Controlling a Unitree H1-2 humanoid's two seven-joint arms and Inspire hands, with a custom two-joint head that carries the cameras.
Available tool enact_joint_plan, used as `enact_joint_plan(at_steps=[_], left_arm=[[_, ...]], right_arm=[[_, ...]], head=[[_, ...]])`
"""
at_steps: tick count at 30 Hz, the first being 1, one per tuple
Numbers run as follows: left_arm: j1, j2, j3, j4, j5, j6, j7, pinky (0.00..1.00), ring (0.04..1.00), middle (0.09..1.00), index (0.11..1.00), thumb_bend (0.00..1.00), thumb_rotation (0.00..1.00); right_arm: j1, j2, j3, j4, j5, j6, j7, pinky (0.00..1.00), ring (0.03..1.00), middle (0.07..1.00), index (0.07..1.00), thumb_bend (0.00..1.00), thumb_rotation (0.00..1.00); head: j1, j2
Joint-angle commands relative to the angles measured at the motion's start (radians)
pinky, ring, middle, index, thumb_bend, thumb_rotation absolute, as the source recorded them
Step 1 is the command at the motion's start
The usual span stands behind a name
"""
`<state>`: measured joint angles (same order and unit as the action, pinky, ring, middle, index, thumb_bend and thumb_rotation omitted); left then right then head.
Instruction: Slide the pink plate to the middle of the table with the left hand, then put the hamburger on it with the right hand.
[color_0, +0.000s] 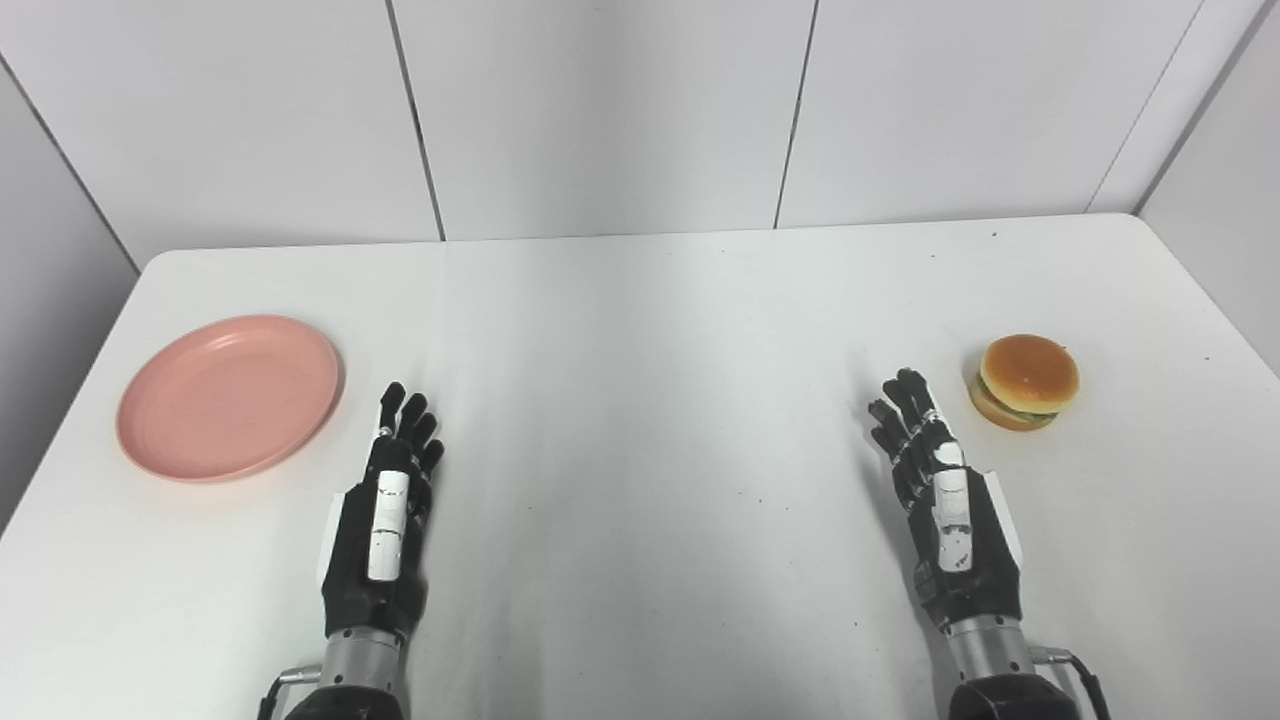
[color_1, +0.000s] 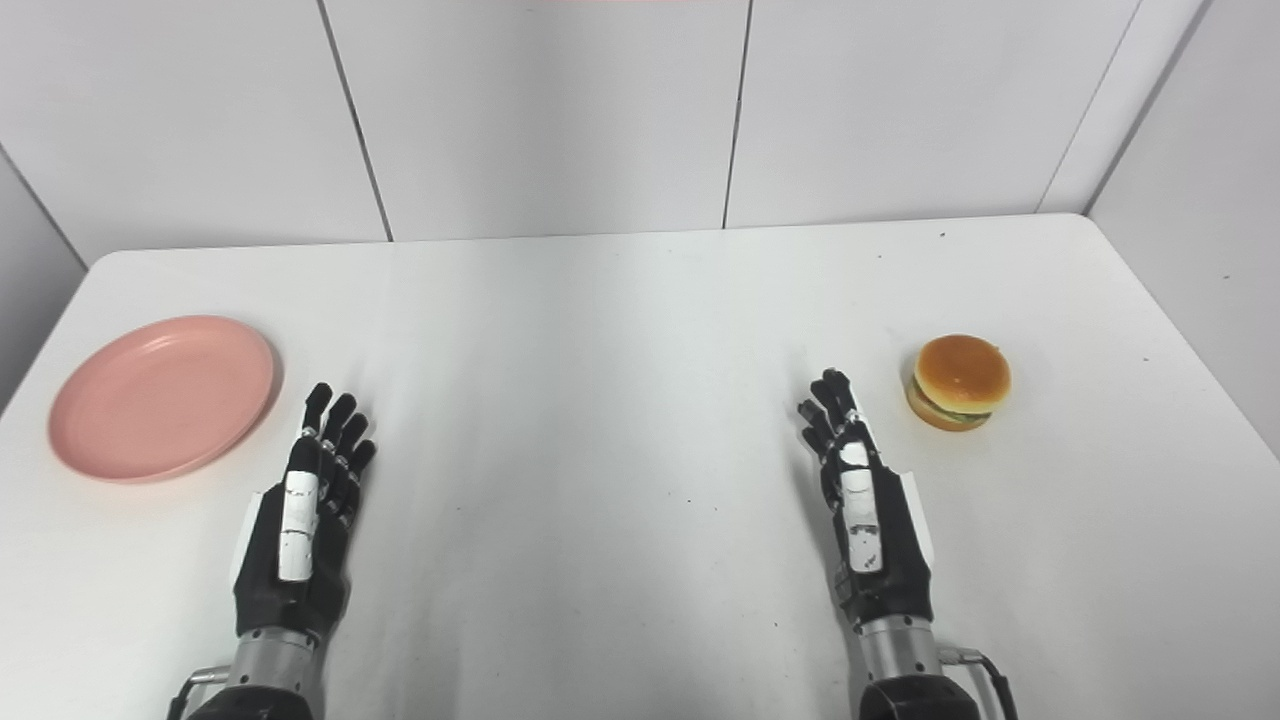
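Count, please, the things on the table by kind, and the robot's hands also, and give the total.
Pink plate: 1, nothing on it
Hamburger: 1
Hands: 2, the left hand and the right hand, both open and holding nothing
Total: 4

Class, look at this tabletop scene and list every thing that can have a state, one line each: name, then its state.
pink plate: empty, flat on the table's left side, untouched.
hamburger: whole, upright on the table's right side, not on the plate.
left hand: open, holding nothing, just right of the plate, apart from it.
right hand: open, holding nothing, just left of the hamburger, apart from it.
table: white, bare in the middle.
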<state>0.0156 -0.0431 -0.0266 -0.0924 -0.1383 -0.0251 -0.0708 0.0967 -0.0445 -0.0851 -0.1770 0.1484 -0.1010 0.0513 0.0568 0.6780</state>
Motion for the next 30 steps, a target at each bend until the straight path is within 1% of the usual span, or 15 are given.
enact_joint_plan(at_steps=[1,7,11,15,18,25,28,30], left_arm=[[-0.005,0.006,-0.001,-0.012,-0.015,-0.024,-0.018,1.0,1.0,1.0,1.0,0.87,0.86],[-0.004,0.008,-0.005,-0.015,-0.008,-0.021,-0.014,1.0,1.0,1.0,1.0,0.87,0.86],[-0.006,0.008,-0.004,-0.008,-0.009,-0.023,-0.012,1.0,1.0,1.0,1.0,0.87,0.86],[-0.001,0.006,-0.004,-0.016,-0.006,-0.017,-0.007,1.0,1.0,1.0,1.0,0.87,0.86],[0.002,0.006,-0.009,-0.021,0.003,-0.018,-0.007,1.0,1.0,1.0,1.0,0.87,0.87],[0.003,0.006,-0.011,-0.025,0.009,-0.015,-0.002,1.0,1.0,1.0,1.0,0.87,0.87],[0.002,0.005,-0.011,-0.023,0.007,-0.014,-0.004,1.0,1.0,1.0,1.0,0.88,0.87],[0.002,-0.001,-0.01,-0.015,0.003,-0.019,-0.003,1.0,1.0,0.995,1.0,0.87,0.87]], right_arm=[[-0.003,0.0,-0.001,0.014,0.003,-0.031,0.003,0.96,0.931,0.951,0.947,0.89,1.0],[-0.005,-0.002,0.001,0.014,0.0,-0.03,0.004,0.96,0.93,0.951,0.949,0.88,1.0],[-0.007,0.002,-0.003,0.023,-0.007,-0.036,-0.004,0.99,0.943,0.975,0.948,0.87,1.0],[-0.006,0.002,-0.006,0.023,0.003,-0.035,-0.007,1.0,0.95,0.987,0.941,0.85,1.0],[-0.002,-0.001,-0.007,0.02,-0.01,-0.032,-0.014,1.0,0.95,0.986,0.942,0.87,1.0],[-0.002,-0.002,-0.006,0.014,-0.032,-0.019,-0.03,1.0,0.955,0.983,0.936,0.83,1.0],[-0.003,-0.001,-0.004,0.019,-0.029,-0.024,-0.029,1.0,0.943,0.975,0.934,0.85,1.0],[-0.003,-0.004,-0.006,0.032,-0.024,-0.031,-0.025,1.0,0.946,0.979,0.938,0.85,1.0]], head=[[0.0,-0.001],[0.003,0.0],[0.007,-0.004],[0.009,-0.002],[0.015,-0.004],[0.006,-0.003],[0.016,-0.015],[0.039,-0.031]])
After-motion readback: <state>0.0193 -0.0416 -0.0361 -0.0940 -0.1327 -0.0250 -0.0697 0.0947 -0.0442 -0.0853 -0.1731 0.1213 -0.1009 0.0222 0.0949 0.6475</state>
